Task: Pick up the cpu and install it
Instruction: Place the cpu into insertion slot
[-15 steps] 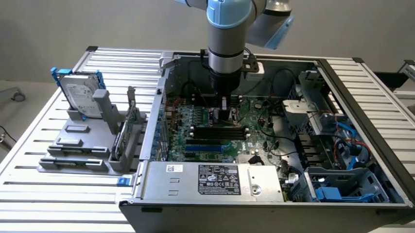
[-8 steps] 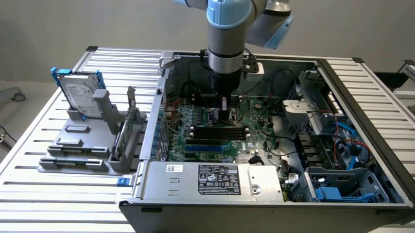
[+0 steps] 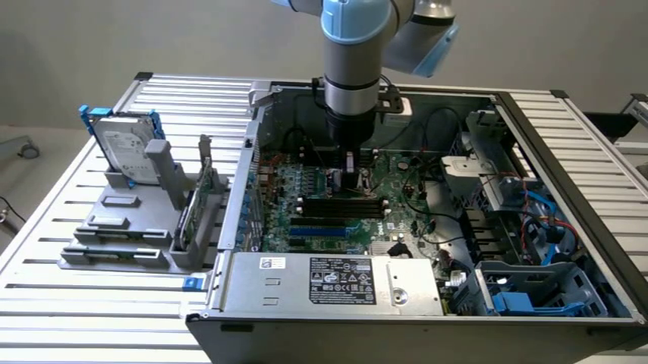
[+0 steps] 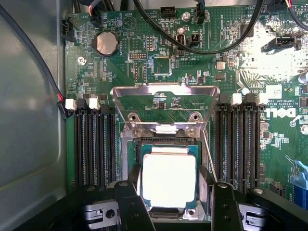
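Gripper (image 3: 351,180): lowered into the open case (image 3: 536,136) over the green board (image 3: 405,199); its fingers (image 4: 131,202) are parted, one on each side of the cpu (image 4: 168,177), holding it.
Hard drive (image 3: 127,148): upright in a blue frame on the grey rack (image 3: 117,227), at the exterior view's left, outside the case.
Cpu: lying flat in the black-framed socket (image 4: 132,159), silver top up, between the memory slots (image 4: 94,144), with the metal retention plate (image 4: 163,91) swung open.
Power supply (image 3: 335,282): along the case's near edge.
Blue cables (image 3: 552,220): inside the case, at the exterior view's right.
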Tool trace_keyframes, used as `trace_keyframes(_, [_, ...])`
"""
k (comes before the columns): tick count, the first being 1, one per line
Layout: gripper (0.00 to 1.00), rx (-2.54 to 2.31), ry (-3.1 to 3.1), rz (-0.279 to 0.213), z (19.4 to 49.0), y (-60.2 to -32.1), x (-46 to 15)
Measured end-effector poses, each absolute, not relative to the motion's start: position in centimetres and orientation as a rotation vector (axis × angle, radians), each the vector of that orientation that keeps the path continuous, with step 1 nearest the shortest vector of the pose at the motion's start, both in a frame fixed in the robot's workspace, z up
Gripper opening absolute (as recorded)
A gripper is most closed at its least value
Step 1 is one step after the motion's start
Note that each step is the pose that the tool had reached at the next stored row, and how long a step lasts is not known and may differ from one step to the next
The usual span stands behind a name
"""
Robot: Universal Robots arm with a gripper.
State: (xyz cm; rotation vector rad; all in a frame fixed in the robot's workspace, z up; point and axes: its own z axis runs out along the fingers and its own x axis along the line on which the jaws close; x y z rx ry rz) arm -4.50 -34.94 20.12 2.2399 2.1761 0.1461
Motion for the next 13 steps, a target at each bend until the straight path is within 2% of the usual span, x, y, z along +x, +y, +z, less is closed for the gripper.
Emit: trace_keyframes(13, [0.55,2.238,2.174,0.142,19.76,-34.46,-4.52])
